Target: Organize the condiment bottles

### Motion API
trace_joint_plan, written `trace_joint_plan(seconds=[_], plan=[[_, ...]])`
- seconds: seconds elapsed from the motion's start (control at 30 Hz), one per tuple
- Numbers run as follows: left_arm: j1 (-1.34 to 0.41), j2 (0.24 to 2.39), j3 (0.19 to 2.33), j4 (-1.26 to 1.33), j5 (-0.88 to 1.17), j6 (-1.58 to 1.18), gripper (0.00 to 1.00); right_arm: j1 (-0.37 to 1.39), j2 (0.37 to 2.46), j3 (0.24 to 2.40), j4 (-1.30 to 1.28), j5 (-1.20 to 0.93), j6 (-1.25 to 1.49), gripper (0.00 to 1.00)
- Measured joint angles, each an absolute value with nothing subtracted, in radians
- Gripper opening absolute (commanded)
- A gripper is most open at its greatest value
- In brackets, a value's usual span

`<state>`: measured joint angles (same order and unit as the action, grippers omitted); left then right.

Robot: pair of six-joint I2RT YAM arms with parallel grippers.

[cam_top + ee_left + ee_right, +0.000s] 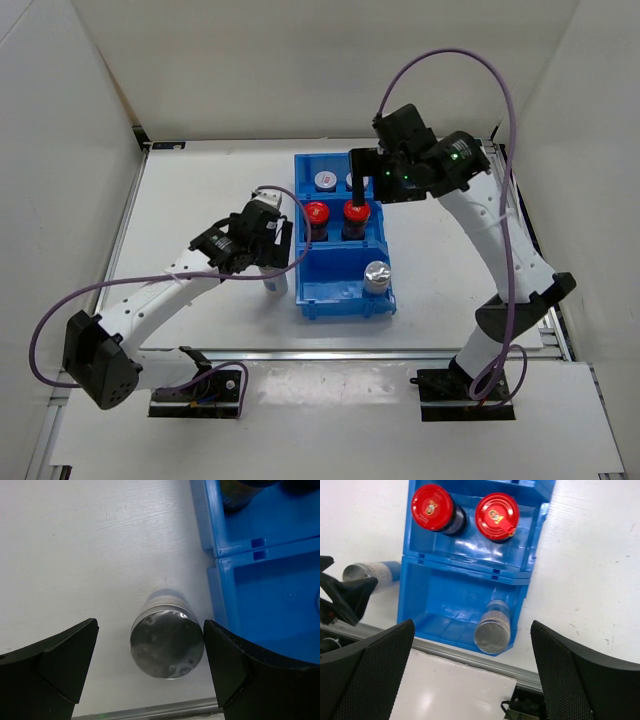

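A silver metallic bottle [167,645] stands on the white table just left of the blue bin [265,580]; it also shows in the top view [272,283]. My left gripper [150,652] is open and straddles its shiny top, the right finger close to it. A second silver bottle [377,275] stands in the bin's near compartment. Two red-capped bottles [317,213] [356,211] stand in the middle compartment. A grey-white-capped bottle [325,180] shows in the far compartment; its pair is mostly hidden by my right gripper [364,185], which is open and empty above the bin.
The blue three-compartment bin [300,300] sits mid-table. The table's metal front rail [470,657] runs close to the bin's near wall. White enclosure walls stand left, right and behind. In the right wrist view my left gripper [340,597] is by the outer silver bottle [370,572].
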<state>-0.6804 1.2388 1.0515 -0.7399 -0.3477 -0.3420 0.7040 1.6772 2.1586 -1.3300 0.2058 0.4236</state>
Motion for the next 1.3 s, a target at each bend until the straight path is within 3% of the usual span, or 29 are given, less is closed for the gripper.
trace_joint_plan(seconds=[0.27, 0.4, 0.43, 0.57, 0.93, 1.3], plan=[[-0.620, 1.340, 1.052, -0.737, -0.208, -0.364, 0.62, 0.619, 1.648, 2.119, -1.341, 0.191, 0.379, 1.00], [-0.617, 1.338, 1.056, -0.744, -0.190, -0.358, 0.14, 0.599, 1.645, 2.095, -1.345, 0.175, 0.363, 1.00], [-0.617, 1.337, 1.061, -0.753, -0.188, -0.359, 0.11, 0.596, 1.644, 2.092, -1.345, 0.172, 0.360, 1.00], [-0.624, 1.322, 1.122, -0.801, -0.212, -0.362, 0.11, 0.582, 1.633, 2.079, -1.345, 0.165, 0.347, 1.00], [-0.826, 1.340, 1.608, -0.766, -0.349, -0.293, 0.11, 0.522, 1.559, 1.979, -1.345, 0.150, 0.331, 1.00], [-0.966, 1.527, 1.548, -0.794, -0.268, -0.307, 0.11, 0.516, 1.531, 1.898, -1.344, 0.155, 0.331, 1.00]])
